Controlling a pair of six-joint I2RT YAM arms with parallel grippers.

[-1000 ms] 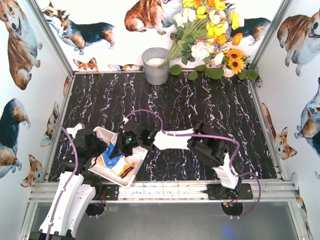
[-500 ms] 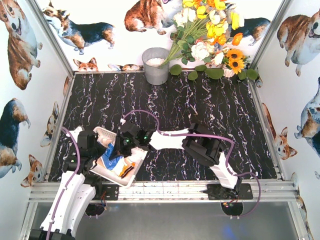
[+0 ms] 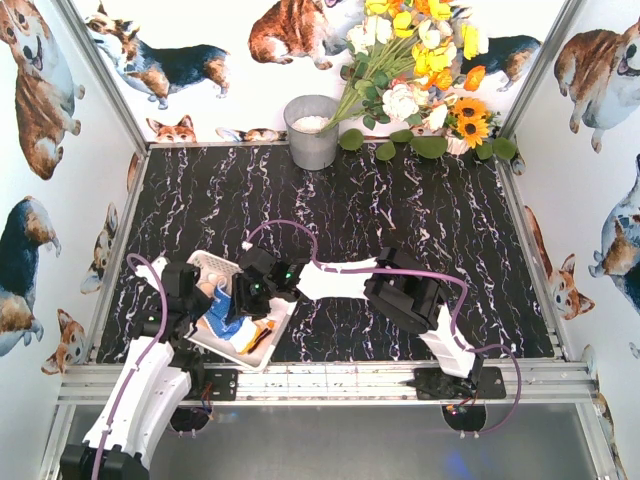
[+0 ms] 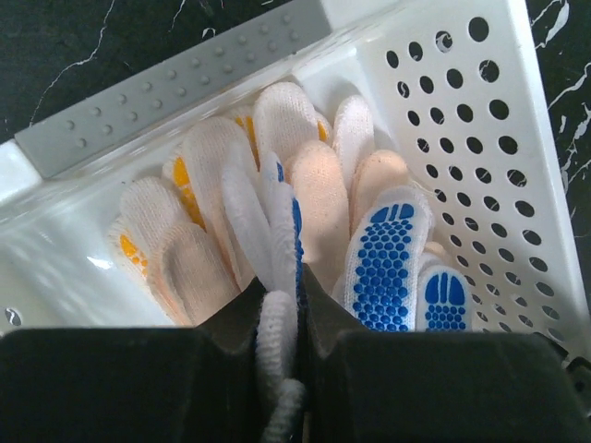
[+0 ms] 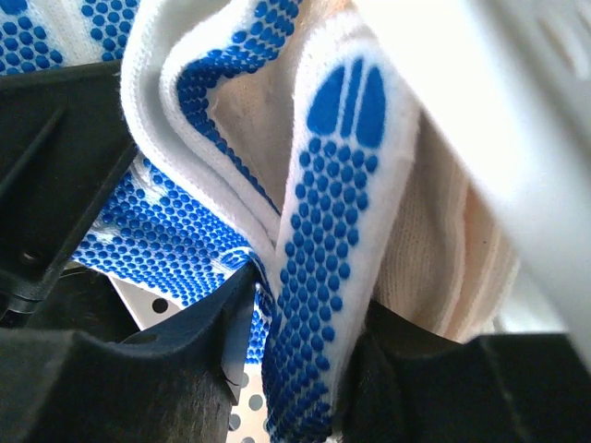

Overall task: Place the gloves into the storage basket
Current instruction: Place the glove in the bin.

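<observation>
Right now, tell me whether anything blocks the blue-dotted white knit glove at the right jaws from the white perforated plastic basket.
Nothing visible does. The blue-dotted white knit glove hangs between the right jaws directly over the white perforated plastic basket; only gloves already stowed lie beneath it.

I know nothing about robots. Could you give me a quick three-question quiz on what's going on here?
1. True or false: the grey bucket touches the storage basket.
2. What does the left gripper pinch? A a sponge; B a white glove; C nothing.
3. Fill in: the dots on the glove between the right gripper fingers are ____.
Key: 1 false; 2 B; 3 blue.
</observation>
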